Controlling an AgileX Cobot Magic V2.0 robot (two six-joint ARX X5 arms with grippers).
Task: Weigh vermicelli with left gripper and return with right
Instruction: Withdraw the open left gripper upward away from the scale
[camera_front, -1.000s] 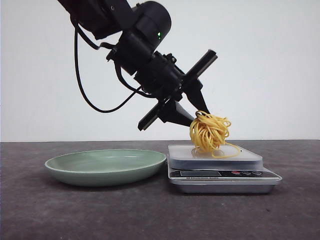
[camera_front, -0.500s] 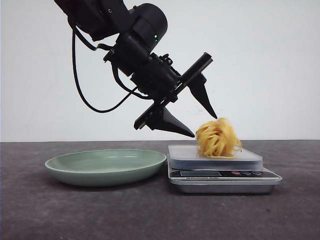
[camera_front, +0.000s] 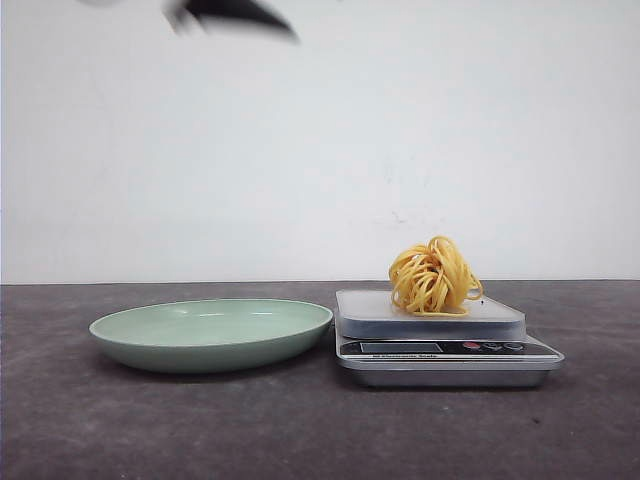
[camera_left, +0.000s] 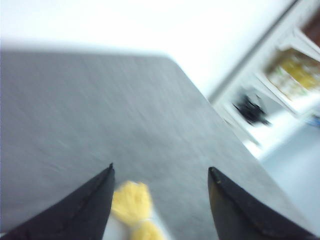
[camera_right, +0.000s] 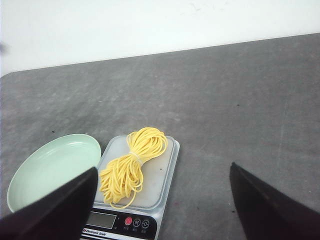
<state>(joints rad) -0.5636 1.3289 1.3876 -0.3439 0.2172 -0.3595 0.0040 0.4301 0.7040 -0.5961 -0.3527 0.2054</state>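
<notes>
Three views, and each gives something the others lack. From the front, the vermicelli (camera_front: 434, 276) sits as a rounded yellow nest on the platform of the scale (camera_front: 440, 345), toward its right half, touching nothing else. Just left of the scale rests the pale green plate (camera_front: 210, 333), both on the dark bench (camera_front: 150, 430). Only a blurred dark sliver of the left gripper (camera_front: 232, 14) shows at the very top edge of that view, high above the plate and well apart from everything.

Seen from the right wrist, the nest turns out to be an elongated bundle (camera_right: 132, 165) lying lengthwise across the scale's pale tray (camera_right: 165, 175), with the display and buttons visible at the near edge and the plate (camera_right: 50, 167) beside it. The right gripper (camera_right: 165, 205) hangs above the bench, spread wide, its two dark fingers framing the scale and holding nothing.

The left wrist picture is smeared. Its gripper (camera_left: 160, 197) is also spread wide and empty, with a yellow blur of noodles (camera_left: 131, 202) between the fingers, far below.
</notes>
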